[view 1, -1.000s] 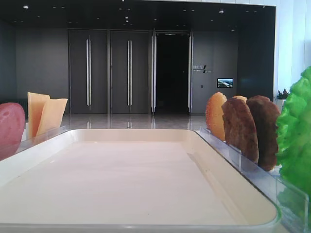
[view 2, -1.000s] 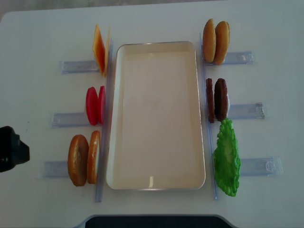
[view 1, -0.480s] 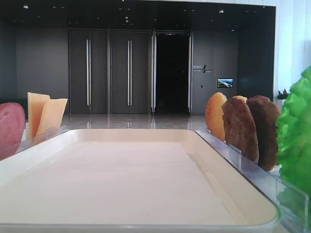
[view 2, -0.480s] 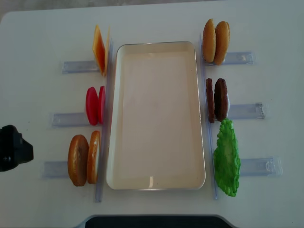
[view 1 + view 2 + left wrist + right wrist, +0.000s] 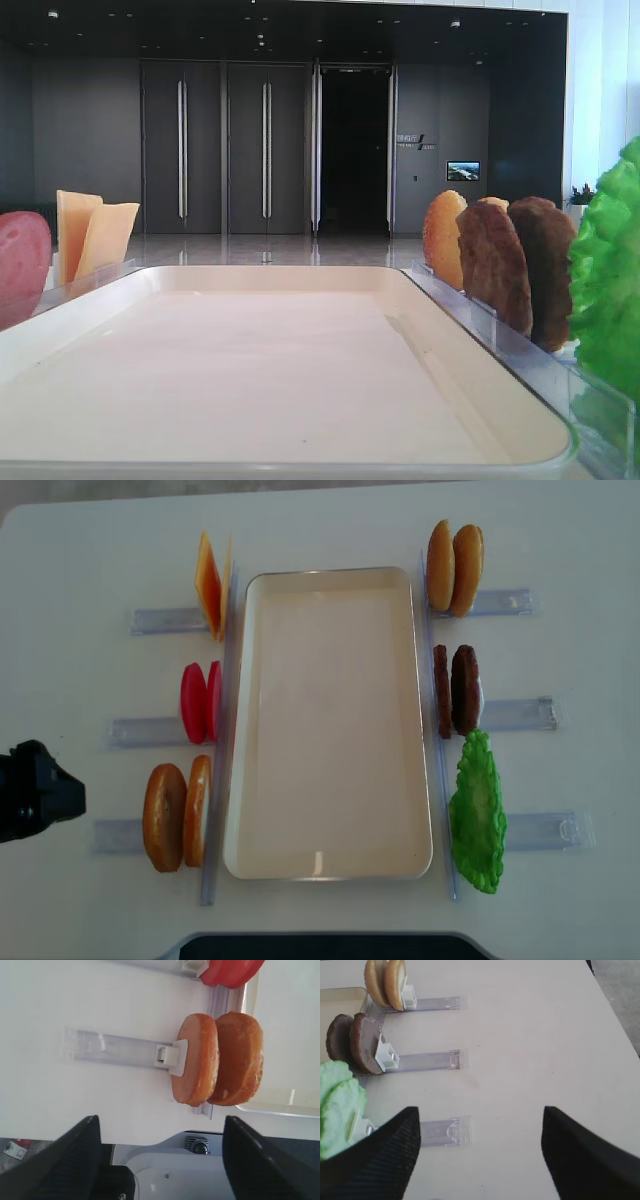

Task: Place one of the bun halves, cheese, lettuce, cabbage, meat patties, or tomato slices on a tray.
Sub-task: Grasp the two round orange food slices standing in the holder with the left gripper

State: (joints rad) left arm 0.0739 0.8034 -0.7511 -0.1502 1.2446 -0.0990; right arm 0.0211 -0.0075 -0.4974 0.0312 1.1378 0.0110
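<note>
- The tray (image 5: 330,725) lies lengthwise in the middle of the white table (image 5: 80,560), nothing on it.
- Left of the tray, three clear holders (image 5: 150,620) keep food standing on edge: cheese (image 5: 212,585) at the far end, two tomato slices (image 5: 200,702) in the middle, and two bun halves (image 5: 175,815) at the near end.
- Right of the tray stand two more buns (image 5: 454,567) at the far end, then two patties (image 5: 456,690), then the lettuce (image 5: 478,815) nearest.
- Every piece sits just beside the tray's long rim, none inside it.
- The left gripper (image 5: 160,1160) hangs with its fingers (image 5: 70,1155) spread wide, nothing between them; the near-left buns lie ahead of it, apart from both fingers.
- In the overhead view only a dark part of the left arm (image 5: 35,802) shows at the left edge, level with those buns and well short of them.
- The right gripper (image 5: 480,1155) also has its fingers (image 5: 580,1160) wide apart and empty, over bare table beside the lettuce holder (image 5: 445,1132).
- Its left finger seems to overlap the lettuce's edge in the wrist view, though I cannot tell whether they touch.
</note>
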